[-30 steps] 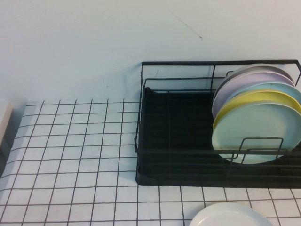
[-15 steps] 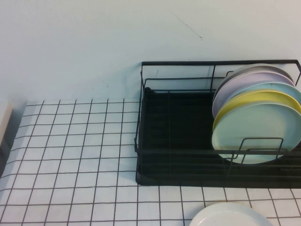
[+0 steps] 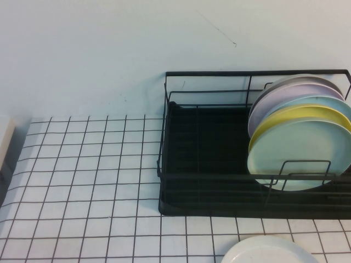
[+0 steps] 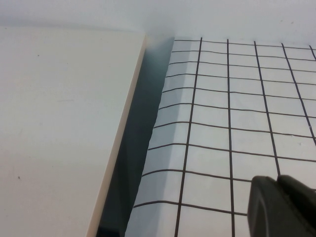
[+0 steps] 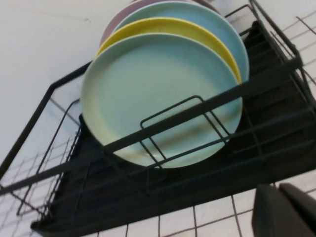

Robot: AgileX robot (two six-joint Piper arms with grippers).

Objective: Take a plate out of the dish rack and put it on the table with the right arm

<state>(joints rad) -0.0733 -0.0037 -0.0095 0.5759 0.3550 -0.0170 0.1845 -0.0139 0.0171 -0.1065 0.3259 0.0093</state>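
The plate (image 3: 299,156) stands on edge at the front of a row of plates at the right end of the dish rack (image 3: 205,164), a yellow plate (image 3: 296,118) just behind it. The right gripper (image 5: 285,210) sits low over the table (image 3: 82,181), facing the rack front; finger opening cannot be told. The left gripper (image 4: 281,206) is over the table's left edge; opening likewise unclear.

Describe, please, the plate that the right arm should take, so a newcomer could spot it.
Find the black dish rack on the gridded table. Plates stand on edge at its right end. The mint-green plate is frontmost, just ahead of the yellow plate.
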